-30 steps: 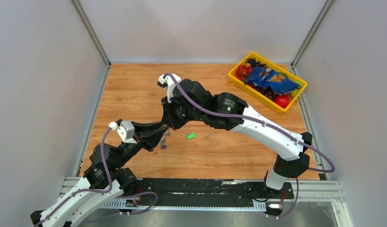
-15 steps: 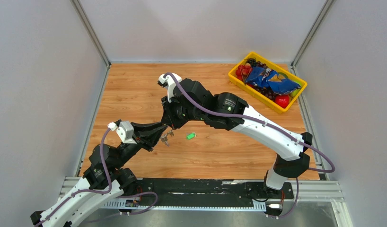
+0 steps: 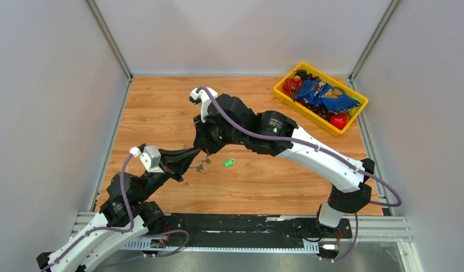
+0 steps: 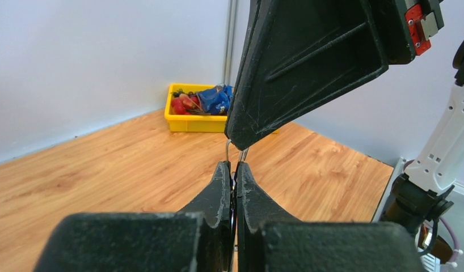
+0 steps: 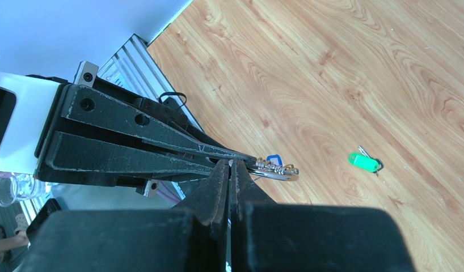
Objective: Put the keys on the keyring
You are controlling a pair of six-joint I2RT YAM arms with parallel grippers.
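- At mid-bench, where the two arms meet: what have the jaws got?
- I see both pairs pressed together on the keyring [image 5: 277,171]. The left jaws come in low from the near-left and pinch its wire; my left wrist view shows the thin loop rising out of their tips. The right jaws come down from above, closed, with the ring sitting right at their tip. The two sets of fingertips [image 5: 223,170] almost touch.
- And the keys?
- I can make out a blue tag [image 5: 273,159] hanging on the ring with some small metal pieces too tiny to sort out. The green-tagged key [image 3: 228,163] lies flat on the bench [image 3: 161,107], loose, just to the right of the jaws and apart from them.
- Room to move?
- I have bare wood all around the green key and out to the near edge. The yellow bin [image 4: 190,123] sits in the far-right corner, well apart. The left wall [image 3: 48,113] is near the left arm's elbow.
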